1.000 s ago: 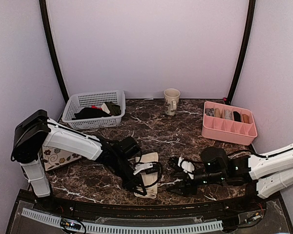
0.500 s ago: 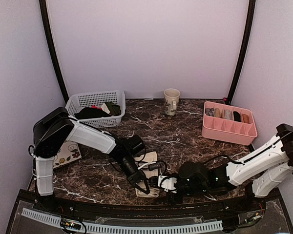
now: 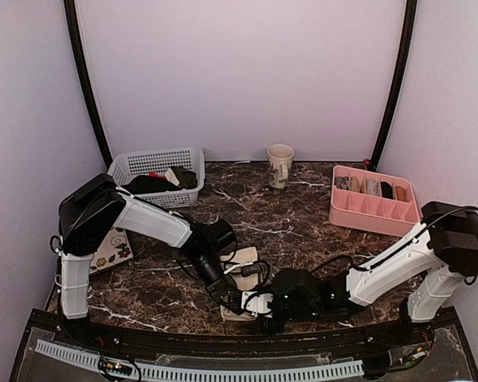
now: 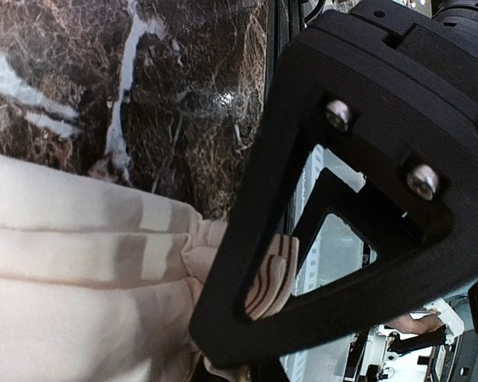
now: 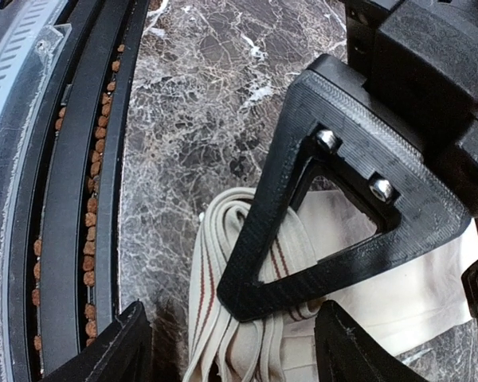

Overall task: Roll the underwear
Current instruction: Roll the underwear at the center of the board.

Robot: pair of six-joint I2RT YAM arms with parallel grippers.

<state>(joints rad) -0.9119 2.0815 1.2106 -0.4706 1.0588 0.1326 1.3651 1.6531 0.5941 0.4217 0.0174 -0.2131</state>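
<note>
Rolling in progress at the near edge of a dark brown marble table (image 3: pixel 319 227), where plain cream-beige soft cloth underwear (image 3: pixel 247 256) lies between the two arms. Its near end is bunched into several thick layers edged with red-brown stripes.

To do this step well, the right gripper (image 5: pixel 239 354) should probably close on the layered end level with the left gripper (image 3: pixel 237 301), so that both sides turn together. The roll should then go away from the table edge under light tension. The layers need to stay tight and the side edges aligned, or the roll may loosen or turn cone-shaped.

The left gripper, black with triangular open-frame fingers, has its jaws pressed together and appears to pinch the layered end at one side. The right gripper comes in from the other side with jaws spread wide. In the right wrist view the layered end sits between its fingers, not yet clamped. The rest of the underwear stretches away from both grippers toward the middle of the table.
</note>
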